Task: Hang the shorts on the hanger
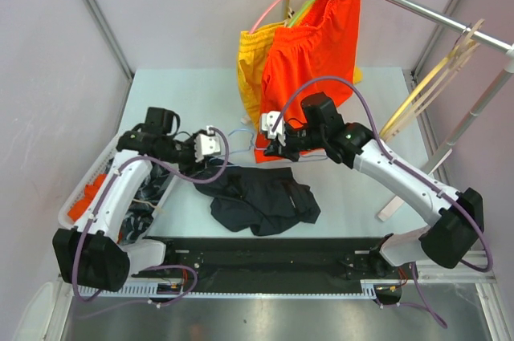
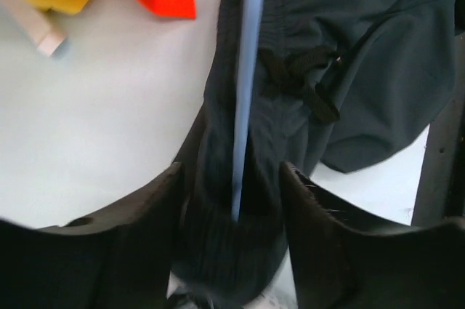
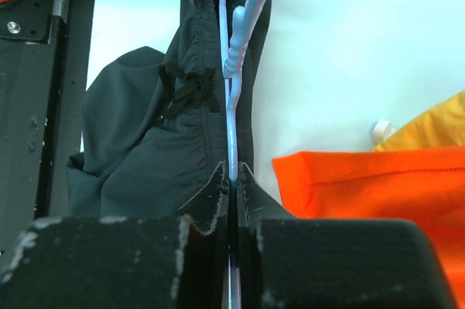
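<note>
Partway: right hand (image 3: 232,178) clamped on the hanger (image 3: 232,134) at the shorts (image 1: 265,200) waistband, left hand (image 2: 232,178) apart around it — most fabric lies heaped on the bench (image 1: 353,188).

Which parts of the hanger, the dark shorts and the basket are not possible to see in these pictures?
- The hanger: in both wrist views the top edge cuts off its wire. The top view shows most of it, but not the parts inside the grippers and under the cloth.
- The leg openings of the shorts: in the top view, crumpled folds hide them.
- The contents of the basket: in the top view, the left arm covers most of them.
</note>
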`<action>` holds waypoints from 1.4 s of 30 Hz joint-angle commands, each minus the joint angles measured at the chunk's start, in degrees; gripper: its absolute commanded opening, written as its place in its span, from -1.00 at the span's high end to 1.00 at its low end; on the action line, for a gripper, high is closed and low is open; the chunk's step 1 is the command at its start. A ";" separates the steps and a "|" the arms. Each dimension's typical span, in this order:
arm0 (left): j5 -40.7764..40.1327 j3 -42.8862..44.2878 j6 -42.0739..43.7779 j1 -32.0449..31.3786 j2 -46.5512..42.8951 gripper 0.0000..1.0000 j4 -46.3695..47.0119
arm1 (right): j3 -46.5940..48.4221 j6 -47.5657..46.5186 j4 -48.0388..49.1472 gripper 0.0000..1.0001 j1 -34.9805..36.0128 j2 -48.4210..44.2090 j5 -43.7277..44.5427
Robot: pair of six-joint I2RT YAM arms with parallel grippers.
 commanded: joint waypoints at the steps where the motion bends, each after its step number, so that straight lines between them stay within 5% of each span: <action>1: -0.81 -3.61 -2.02 -4.07 -2.42 -0.03 9.94 | 0.66 -0.48 5.74 1.00 1.21 -3.45 -2.25; 6: -0.63 -3.70 -5.01 -4.08 -2.94 0.98 10.65 | 0.57 1.89 5.65 1.00 1.39 -4.51 -0.85; 8: 0.16 -4.49 -6.77 -3.64 -5.13 1.00 11.44 | 0.66 3.82 4.25 0.92 1.39 -5.65 1.34; 9: 0.34 -4.93 -7.30 -3.64 -5.92 1.00 12.57 | 0.66 6.61 3.46 0.50 1.30 -6.09 2.40; 11: 0.51 -6.42 -8.61 -3.55 -8.64 1.00 13.72 | 0.57 8.30 -0.73 0.04 -0.27 -9.06 2.85; 12: 0.69 -6.95 -8.53 -3.63 -9.61 0.99 14.34 | 0.49 9.88 -2.16 -0.35 -1.24 -10.39 3.11; 15: 1.57 -8.62 -6.35 -3.63 -13.39 1.00 13.30 | 0.66 20.24 -5.59 -0.71 -7.73 -15.40 1.89; 18: 1.22 -10.64 -0.73 -5.12 -17.08 1.00 9.96 | 0.66 26.41 -6.04 -0.83 -10.47 -19.79 0.56; 26: -2.12 -14.59 17.56 -10.13 -22.19 0.99 -2.16 | 2.15 28.70 -5.42 -0.86 -10.30 -20.43 2.24; 32: -4.49 -17.06 24.68 -16.99 -29.48 1.00 -4.45 | 2.16 29.32 -6.21 -0.57 -8.45 -10.24 1.18; 42: -7.57 -18.99 31.72 -24.81 -34.75 1.00 -8.60 | 2.16 30.63 -0.51 -0.37 -5.46 6.99 2.32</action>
